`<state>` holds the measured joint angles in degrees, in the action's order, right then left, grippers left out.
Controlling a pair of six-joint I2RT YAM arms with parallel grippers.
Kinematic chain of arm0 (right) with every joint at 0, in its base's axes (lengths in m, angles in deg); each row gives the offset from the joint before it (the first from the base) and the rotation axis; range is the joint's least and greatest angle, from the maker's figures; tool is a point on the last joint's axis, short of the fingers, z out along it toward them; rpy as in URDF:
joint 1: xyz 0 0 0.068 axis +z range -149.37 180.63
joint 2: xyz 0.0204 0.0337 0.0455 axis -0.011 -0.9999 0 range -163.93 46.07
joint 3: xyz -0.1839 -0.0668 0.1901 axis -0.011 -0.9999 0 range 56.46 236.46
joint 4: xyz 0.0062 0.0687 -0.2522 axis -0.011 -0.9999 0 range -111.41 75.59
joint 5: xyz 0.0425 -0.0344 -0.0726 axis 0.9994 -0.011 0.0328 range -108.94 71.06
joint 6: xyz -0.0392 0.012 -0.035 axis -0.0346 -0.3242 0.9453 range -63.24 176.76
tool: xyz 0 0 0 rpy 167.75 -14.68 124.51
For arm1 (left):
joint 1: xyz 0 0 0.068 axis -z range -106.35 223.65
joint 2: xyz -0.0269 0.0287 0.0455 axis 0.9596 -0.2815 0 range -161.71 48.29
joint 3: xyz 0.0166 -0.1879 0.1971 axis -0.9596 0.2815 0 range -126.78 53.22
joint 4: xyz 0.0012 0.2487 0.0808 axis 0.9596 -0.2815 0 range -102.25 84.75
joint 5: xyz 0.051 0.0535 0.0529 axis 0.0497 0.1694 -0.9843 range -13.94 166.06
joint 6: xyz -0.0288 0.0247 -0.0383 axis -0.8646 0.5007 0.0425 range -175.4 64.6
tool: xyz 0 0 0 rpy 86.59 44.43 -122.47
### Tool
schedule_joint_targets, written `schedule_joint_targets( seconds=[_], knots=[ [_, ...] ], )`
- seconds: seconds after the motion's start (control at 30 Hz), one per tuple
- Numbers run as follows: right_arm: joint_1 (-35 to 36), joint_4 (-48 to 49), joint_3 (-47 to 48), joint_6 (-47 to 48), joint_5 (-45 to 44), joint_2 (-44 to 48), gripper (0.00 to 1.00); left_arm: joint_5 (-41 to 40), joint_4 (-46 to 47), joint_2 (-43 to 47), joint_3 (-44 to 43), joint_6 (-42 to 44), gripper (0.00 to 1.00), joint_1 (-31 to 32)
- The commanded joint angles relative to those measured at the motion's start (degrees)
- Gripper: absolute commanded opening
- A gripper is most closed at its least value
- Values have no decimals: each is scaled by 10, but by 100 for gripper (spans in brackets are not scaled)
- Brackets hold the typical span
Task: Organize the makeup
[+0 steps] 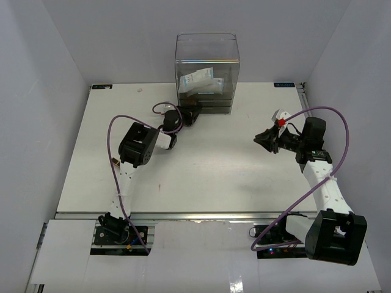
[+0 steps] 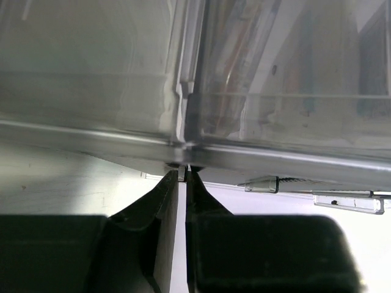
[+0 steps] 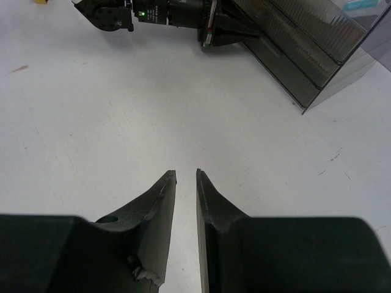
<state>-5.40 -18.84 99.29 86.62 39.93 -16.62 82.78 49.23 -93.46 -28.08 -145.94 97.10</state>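
Observation:
White-blue sachet packets (image 1: 198, 81) lie inside the clear acrylic drawer box (image 1: 206, 61) at the back centre; one blue corner shows in the right wrist view (image 3: 360, 5). My left gripper (image 1: 194, 113) is at the box's lower front, and in the left wrist view it (image 2: 185, 171) is shut on a small clear drawer tab (image 2: 182, 172). Blurred coloured shapes show through the drawer front (image 2: 238, 67); I cannot tell what they are. My right gripper (image 1: 260, 139) hovers over bare table at the right, empty, jaws only narrowly apart (image 3: 186, 174). Palettes, compact and tube are not in view.
The box's stacked drawers (image 3: 293, 43) stand at the table's back middle. The left arm's wrist (image 3: 165, 15) lies in front of them. The white table (image 1: 214, 177) is walled by white panels on three sides. Purple cables loop above both arms.

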Motion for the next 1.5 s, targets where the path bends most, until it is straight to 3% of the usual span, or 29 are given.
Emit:
schedule_joint_targets(
  seconds=[0.0, 0.3, 0.77, 0.9, 1.0, 1.1, 1.23, 1.4, 1.47],
  knots=[
    [-6, 6, 6, -8, 11, 6, 26, -15, -10, 3, -1, 4, 17, 3],
    [-7, 7, 6, -9, 11, 5, 26, -6, 44, 14, 46, 1, 7, 5],
    [-11, 7, 5, -15, 13, 3, 26, 16, 171, 108, 256, 6, 7, 34],
    [-11, 7, 5, -16, 10, 0, 26, 19, 183, 114, 270, 2, 10, 37],
    [-12, 8, 6, -21, 1, -4, 27, 23, 185, 119, 274, -3, 16, 40],
    [-12, 7, 8, -27, -6, -9, 30, 27, 178, 127, 277, -2, 30, 41],
    [-12, 8, 12, -44, -24, -15, 44, 41, 182, 135, 284, 2, 48, 40],
    [-12, 9, 16, -58, -45, -18, 58, 58, 220, 147, 309, 16, 93, 39],
    [-12, 9, 15, -58, -49, -16, 61, 61, 226, 158, 319, 23, 98, 37]
  ],
)
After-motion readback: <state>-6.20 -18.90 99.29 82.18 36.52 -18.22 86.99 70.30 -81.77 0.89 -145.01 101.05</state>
